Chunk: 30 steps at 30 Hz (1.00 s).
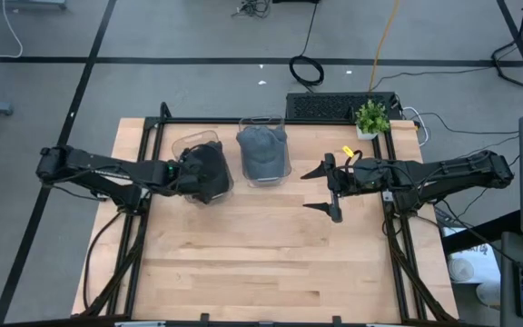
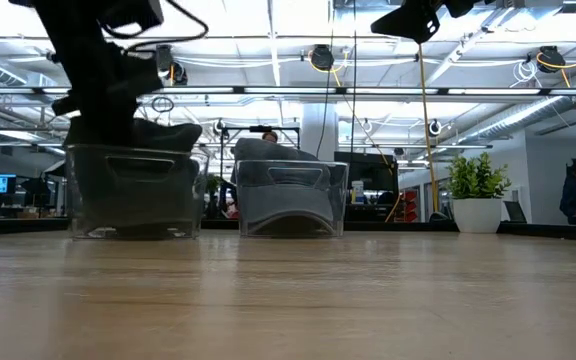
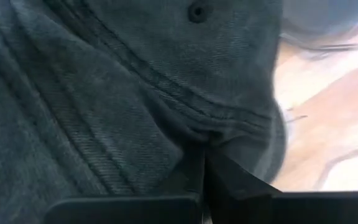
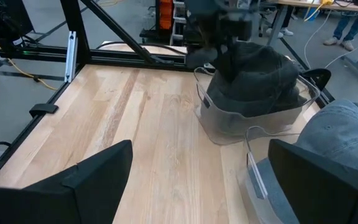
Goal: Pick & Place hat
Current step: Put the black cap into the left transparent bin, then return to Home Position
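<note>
Dark charcoal fabric hat point(image 1: 205, 170) in the left clear plastic bin point(image 1: 192, 145), far-left on the light wooden surface point(image 1: 261, 254). Left gripper point(image 1: 192, 172) down on it, fingers point(image 3: 229, 180) pressed together, apparently pinching a fold of the crown. Grey-blue cap point(image 1: 261, 153) in the neighbouring clear bin point(image 1: 263, 124). Right gripper point(image 1: 332, 190) hovering to the right, fingers spread, holding nothing.

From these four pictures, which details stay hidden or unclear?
- High view: the left tool covers most of the dark denim hat, so the hat's brim does not show.
- Left wrist view: fabric of that hat fills most of the picture; the clear plastic bin under it is out of frame.
- Low view: the right tool is cut off by the top edge.
- Right wrist view: the grey-blue cap is cut off at the edge.
</note>
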Motion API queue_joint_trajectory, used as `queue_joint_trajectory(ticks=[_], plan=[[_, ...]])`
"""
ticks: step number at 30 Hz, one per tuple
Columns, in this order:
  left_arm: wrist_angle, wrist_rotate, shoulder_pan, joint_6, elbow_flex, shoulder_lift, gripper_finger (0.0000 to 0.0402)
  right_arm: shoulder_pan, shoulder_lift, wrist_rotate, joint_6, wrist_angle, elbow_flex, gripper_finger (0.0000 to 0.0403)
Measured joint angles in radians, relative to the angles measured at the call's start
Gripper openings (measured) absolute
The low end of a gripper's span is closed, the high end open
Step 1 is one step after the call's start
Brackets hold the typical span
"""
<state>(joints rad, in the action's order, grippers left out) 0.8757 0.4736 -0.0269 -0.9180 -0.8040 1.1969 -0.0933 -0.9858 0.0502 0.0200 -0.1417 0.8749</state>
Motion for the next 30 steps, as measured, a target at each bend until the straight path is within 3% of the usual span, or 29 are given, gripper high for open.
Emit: queue_joint_trajectory(ticks=[12, 15, 22, 30], plan=[[-0.199, -0.077, 0.08, 0.132, -0.007, 0.253, 0.0002, 0.0, 0.0, 0.0, 0.0, -0.001, 0.0, 0.0364], [-0.217, -0.084, 0.085, 0.128, -0.008, 0.267, 0.0001, 0.0, 0.0, 0.0, 0.0, -0.001, 0.0, 0.0364], [-0.17, -0.162, 0.06, 0.168, -0.065, 0.122, 0.0016, 0.0, 0.0, -0.001, 0.0, -0.001, 0.0, 0.0364], [-0.197, -0.149, 0.05, 0.268, -0.129, -0.093, 0.0014, 0.0, 0.0, -0.002, -0.001, 0.002, 0.0, 0.0364]])
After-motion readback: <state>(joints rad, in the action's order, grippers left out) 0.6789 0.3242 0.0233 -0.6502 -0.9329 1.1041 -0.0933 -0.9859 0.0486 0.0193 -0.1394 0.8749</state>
